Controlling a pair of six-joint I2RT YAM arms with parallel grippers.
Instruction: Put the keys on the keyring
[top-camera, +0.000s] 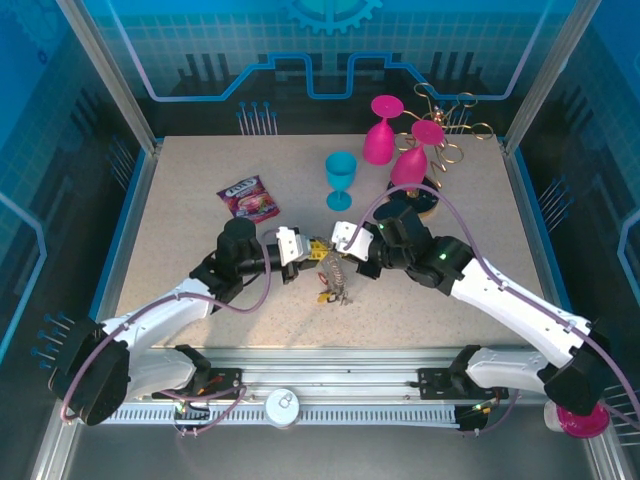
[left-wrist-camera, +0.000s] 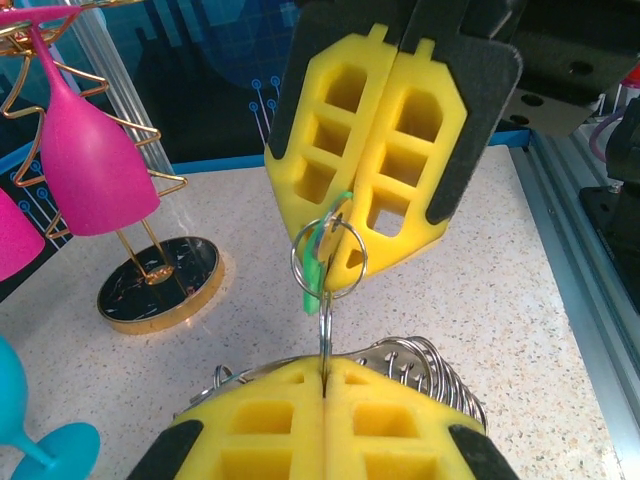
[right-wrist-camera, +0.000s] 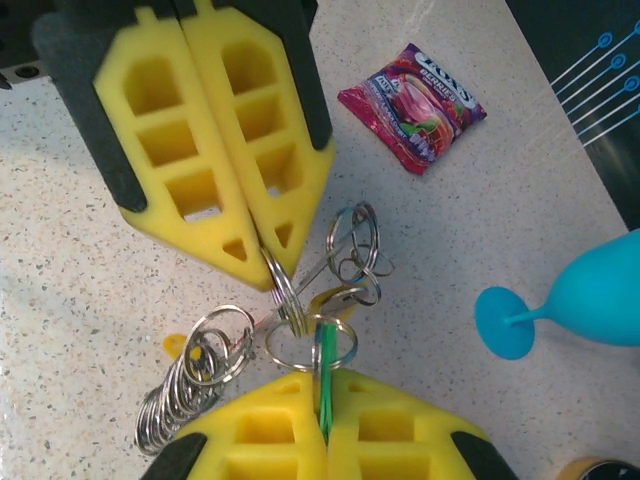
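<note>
Overhead, a speckled table (top-camera: 180, 250) with two robot arms reaching in from the near edge. At the left lies a purple snack packet (top-camera: 249, 196). Towards the middle, the left gripper (top-camera: 308, 257) comes in from the left, its yellow pads clenched on the keyring (right-wrist-camera: 285, 298), a bundle of thin metal rings pinched at the pad tips, with a coil of further rings (right-wrist-camera: 190, 385) beside them. Just right of it, small keys (top-camera: 333, 282) dangle between the two grippers. The right gripper (top-camera: 340, 252) faces the left one, tips nearly meeting, squeezed tight on a green key (right-wrist-camera: 323, 375) whose small ring overlaps the keyring's wire. Further back stands a blue goblet (top-camera: 340, 180). At the far right two pink goblets (top-camera: 382, 130) sit upside down on a gold wire rack (top-camera: 455, 115)
</note>
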